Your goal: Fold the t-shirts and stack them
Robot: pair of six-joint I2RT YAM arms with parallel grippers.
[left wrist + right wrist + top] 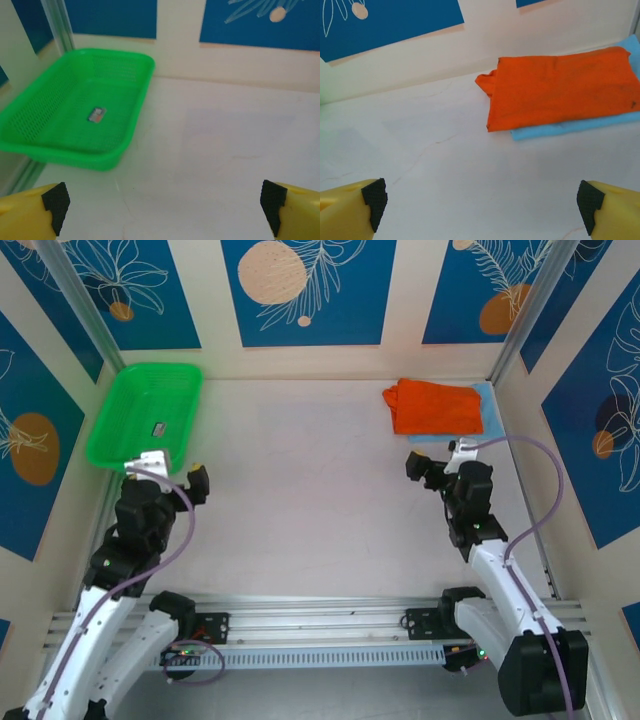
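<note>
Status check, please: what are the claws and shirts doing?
Left gripper open, empty. Right gripper open, empty. Orange t-shirt folded, stacked on blue t-shirt, far right. Green basket far left, well aside.

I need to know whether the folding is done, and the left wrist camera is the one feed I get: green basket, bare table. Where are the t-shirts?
Observer: The orange t-shirt lies folded at the far right corner of the table.
Operator: And the blue one?
Observer: The blue t-shirt lies flat under the orange one, with its edge peeking out along the near and right sides.
Operator: Is the right pincer holding anything?
Observer: No. The right pincer is open and hangs short of both, touching nothing.
</note>
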